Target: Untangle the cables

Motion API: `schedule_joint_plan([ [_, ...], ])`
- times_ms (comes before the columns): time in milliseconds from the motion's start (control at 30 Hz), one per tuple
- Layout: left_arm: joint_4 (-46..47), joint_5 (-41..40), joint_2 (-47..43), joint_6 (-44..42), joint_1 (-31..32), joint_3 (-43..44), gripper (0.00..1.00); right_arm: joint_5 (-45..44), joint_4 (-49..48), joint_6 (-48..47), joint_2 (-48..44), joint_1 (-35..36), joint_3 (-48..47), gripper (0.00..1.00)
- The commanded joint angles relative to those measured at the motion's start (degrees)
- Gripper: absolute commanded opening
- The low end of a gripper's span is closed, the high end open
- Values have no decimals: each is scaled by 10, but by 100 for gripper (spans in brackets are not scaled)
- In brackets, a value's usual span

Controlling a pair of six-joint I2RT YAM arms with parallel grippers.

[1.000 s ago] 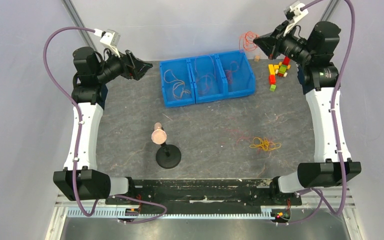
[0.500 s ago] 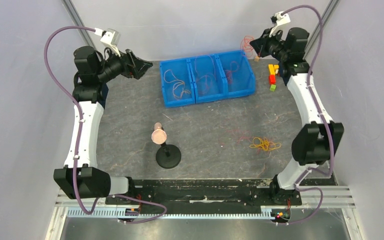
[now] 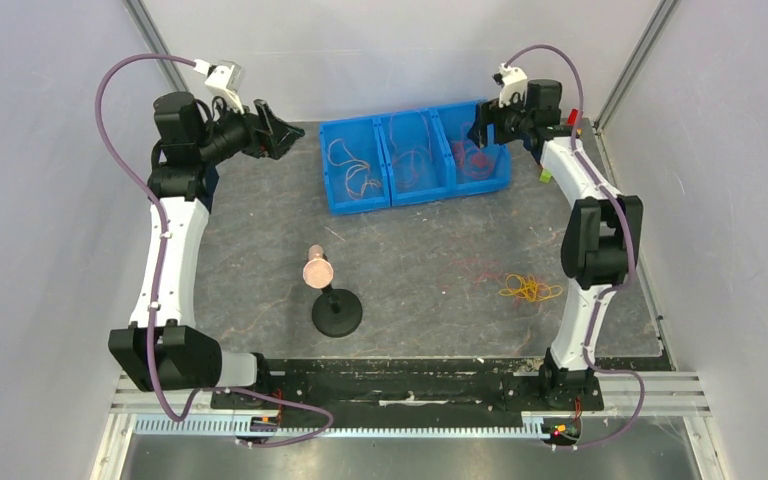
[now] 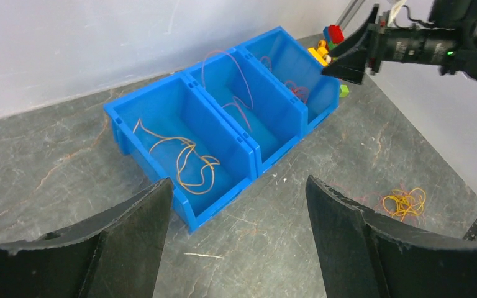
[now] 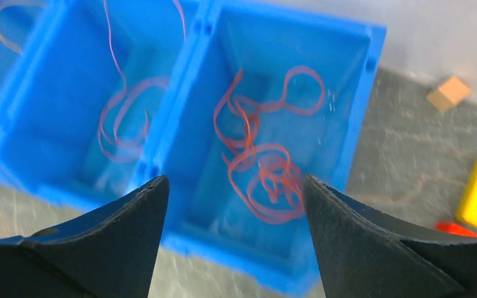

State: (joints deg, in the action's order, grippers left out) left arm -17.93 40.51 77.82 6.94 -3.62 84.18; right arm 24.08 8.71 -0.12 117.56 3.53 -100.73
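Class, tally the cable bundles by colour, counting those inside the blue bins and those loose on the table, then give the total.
Orange cable: 1
Pink cable: 1
Red cable bundle and loose red strand: 2
Yellow cable: 1
Total: 5

Above rightmost bin (image 3: 482, 184), right pincer (image 3: 481, 129) (yellow cables (image 3: 530, 290) apart).
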Motion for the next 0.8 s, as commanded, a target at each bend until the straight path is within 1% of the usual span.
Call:
schedule_joint_plan([
  [0,-49,-17,7,-36,-1,39,85,26,194,-150,-120,-31,-2,82],
  [67,-48,-3,5,-29,-1,34,85,29,331,-287,-185,-31,39,83],
  [133,-30,9,-1,-12,-1,20,85,-1,443,-384,-245,-31,100,83],
  [167,-18,16,-4,-2,-1,13,85,-18,493,-421,-271,-31,130,83],
  [233,1,28,-8,16,0,0,85,-52,551,-476,-328,-31,209,83],
  [267,9,35,-10,24,0,-4,85,-69,568,-488,-355,-31,253,83],
  [367,13,50,-15,29,3,-9,85,-117,575,-507,-401,-31,360,80],
  [400,14,50,-19,28,4,-10,85,-130,568,-511,-407,-30,388,76],
  [533,10,46,-29,15,5,-10,85,-148,481,-504,-420,-31,470,67],
  [600,4,44,-33,9,5,-10,85,-132,463,-495,-410,-31,476,62],
  [633,1,44,-33,7,5,-10,85,-116,461,-486,-401,-30,468,61],
  [733,-5,43,-34,1,5,-12,85,-53,461,-448,-383,-31,428,61],
  [767,-5,43,-34,1,5,-12,85,-32,457,-433,-377,-31,415,63],
])
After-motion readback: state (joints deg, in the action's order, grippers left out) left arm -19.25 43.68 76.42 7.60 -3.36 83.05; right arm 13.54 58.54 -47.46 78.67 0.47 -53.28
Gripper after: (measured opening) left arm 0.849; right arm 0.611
